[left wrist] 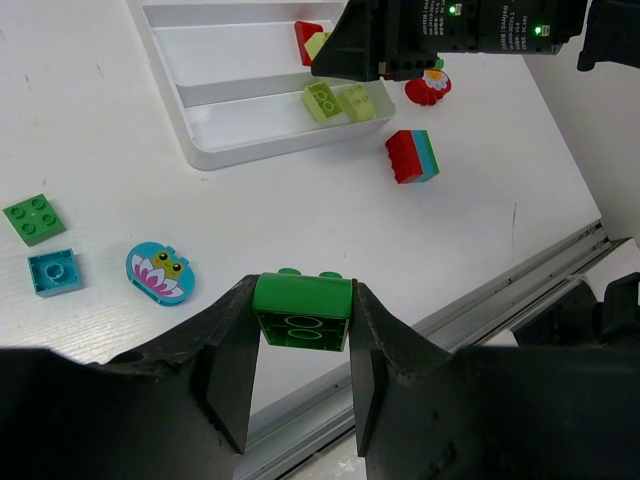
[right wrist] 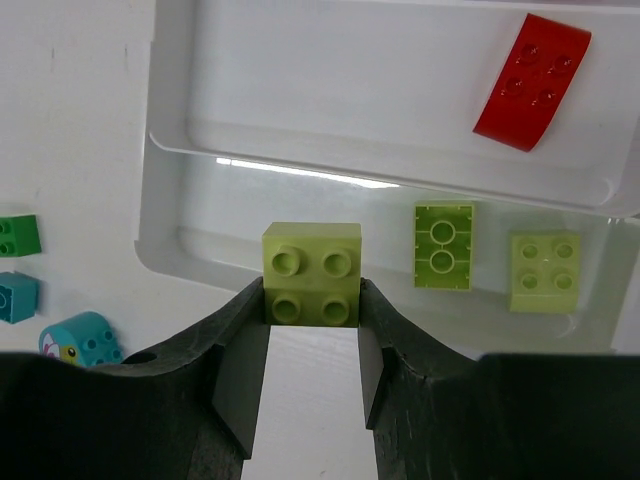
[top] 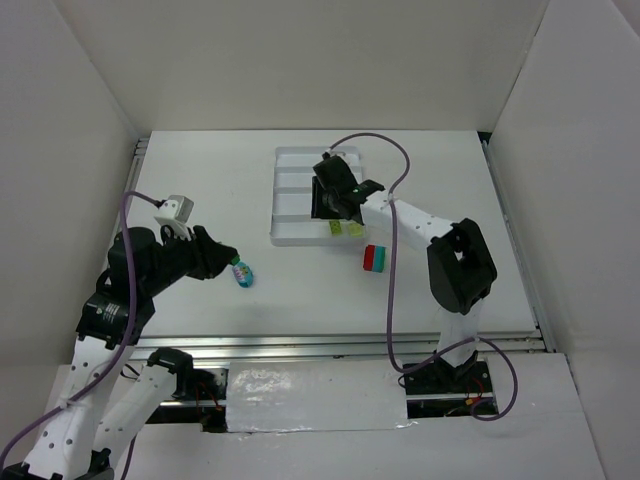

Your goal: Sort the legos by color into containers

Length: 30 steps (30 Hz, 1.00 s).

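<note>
A pale yellow-green brick is gripped studs-up in the right claw, just above the near rim of the white tray. In the tray's nearest compartment two bricks of the same colour are lying, and a red curved brick lies in the one beyond. For a clean drop, the held brick is best carried a little farther in, over that compartment's floor and left of the two there. It should then be lowered close before it is let go, so that it is not bounced off the rim onto the bench.

The right arm is stretched from its near-right base far and left over the tray, claw pointed down. The left claw is clamped on a dark green brick above the near left of the bench. That arm is folded, its claw angled rightward.
</note>
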### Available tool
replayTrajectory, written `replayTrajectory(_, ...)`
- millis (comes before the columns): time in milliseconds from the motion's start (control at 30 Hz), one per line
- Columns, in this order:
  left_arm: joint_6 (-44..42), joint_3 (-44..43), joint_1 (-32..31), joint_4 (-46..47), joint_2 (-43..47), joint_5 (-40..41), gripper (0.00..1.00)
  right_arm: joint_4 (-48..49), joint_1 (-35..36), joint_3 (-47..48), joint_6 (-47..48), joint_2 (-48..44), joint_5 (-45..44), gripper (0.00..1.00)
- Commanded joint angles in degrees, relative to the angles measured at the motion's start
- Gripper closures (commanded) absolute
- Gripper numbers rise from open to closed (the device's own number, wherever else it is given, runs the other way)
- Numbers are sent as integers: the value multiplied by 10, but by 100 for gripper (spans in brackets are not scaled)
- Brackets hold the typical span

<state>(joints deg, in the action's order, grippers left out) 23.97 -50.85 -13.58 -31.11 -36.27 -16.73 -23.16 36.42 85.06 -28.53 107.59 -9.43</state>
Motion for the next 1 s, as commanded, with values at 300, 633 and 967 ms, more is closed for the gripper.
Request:
replayTrajectory(300,-3,2,3,11,-1,6,100,-1,5,26,9,31,-14,93)
replayTrajectory(633,0,2,3,10,-2,17,100,1,4,13,12,11,-9,94)
replayTrajectory(967,9,0,3,2,-1,61,100,7,4,-18,22,-31,5,95)
